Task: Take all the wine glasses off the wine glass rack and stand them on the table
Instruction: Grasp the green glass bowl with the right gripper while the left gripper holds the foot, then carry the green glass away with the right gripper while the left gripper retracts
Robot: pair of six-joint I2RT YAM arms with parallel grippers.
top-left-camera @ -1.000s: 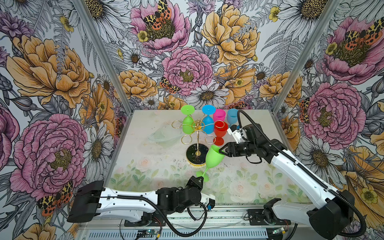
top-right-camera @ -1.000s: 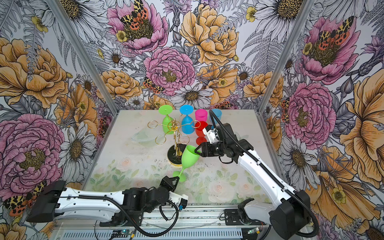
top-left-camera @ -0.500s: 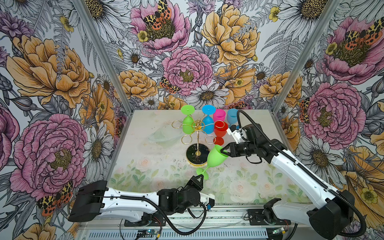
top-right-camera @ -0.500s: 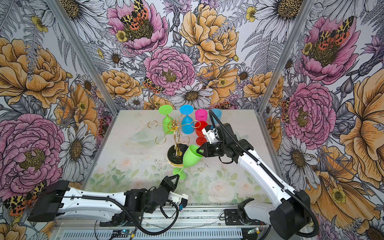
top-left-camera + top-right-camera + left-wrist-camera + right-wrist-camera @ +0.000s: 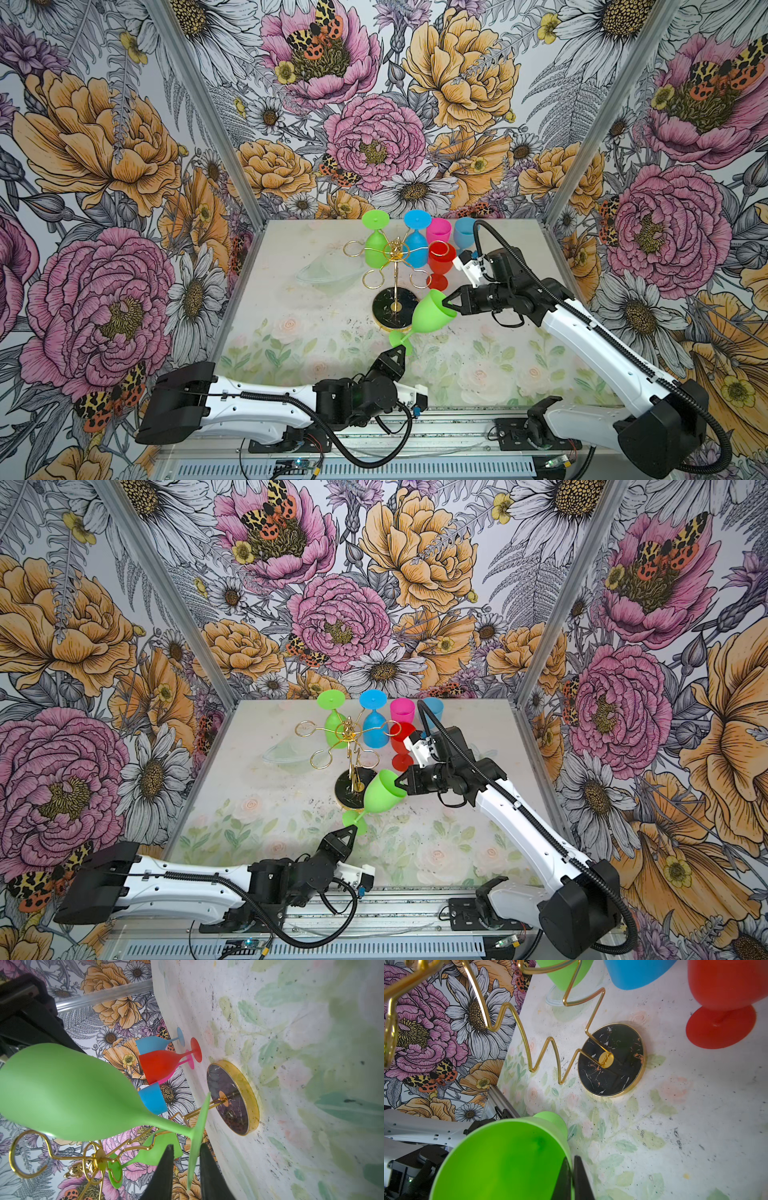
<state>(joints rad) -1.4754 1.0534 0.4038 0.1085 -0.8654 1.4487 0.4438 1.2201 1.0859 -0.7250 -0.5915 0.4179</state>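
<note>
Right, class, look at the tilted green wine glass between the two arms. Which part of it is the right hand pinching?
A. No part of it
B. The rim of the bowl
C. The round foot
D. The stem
B: in the right wrist view, the right hand is closed on the rim of the tilted green wine glass, with one finger inside the bowl and one outside.
</note>
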